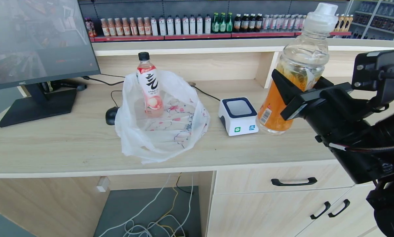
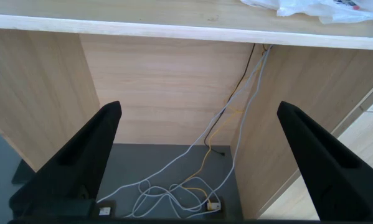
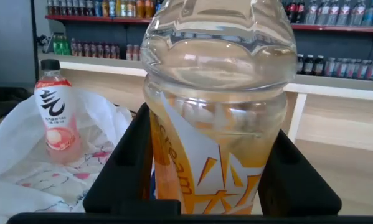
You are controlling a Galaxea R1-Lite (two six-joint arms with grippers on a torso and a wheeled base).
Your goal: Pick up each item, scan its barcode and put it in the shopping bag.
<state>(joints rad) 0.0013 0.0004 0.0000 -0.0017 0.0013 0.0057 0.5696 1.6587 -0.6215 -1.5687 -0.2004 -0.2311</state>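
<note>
Two bottles. One, orange bottle (image 1: 302,56), tilted and clenched in right end effector (image 1: 287,98), just right of scanner (image 1: 238,115); fingers hide its midsection, and base contact with table (image 1: 52,144) is unclear. Other, pink bottle (image 1: 149,89), upright in bag (image 1: 160,138), base veiled by plastic. Below table edge, left end effector (image 2: 198,155) spread wide.

Pale wood counter (image 1: 52,148) bears monitor (image 1: 36,42), mouse (image 1: 111,116), shopping bag (image 1: 170,138); scanner (image 1: 238,116) beside bag.

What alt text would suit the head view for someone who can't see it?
The right tool grips a tilted orange drink bottle beside a white scanner on a wooden counter. A pink bottle stands in an open plastic bag, with a monitor at the far left.
</note>
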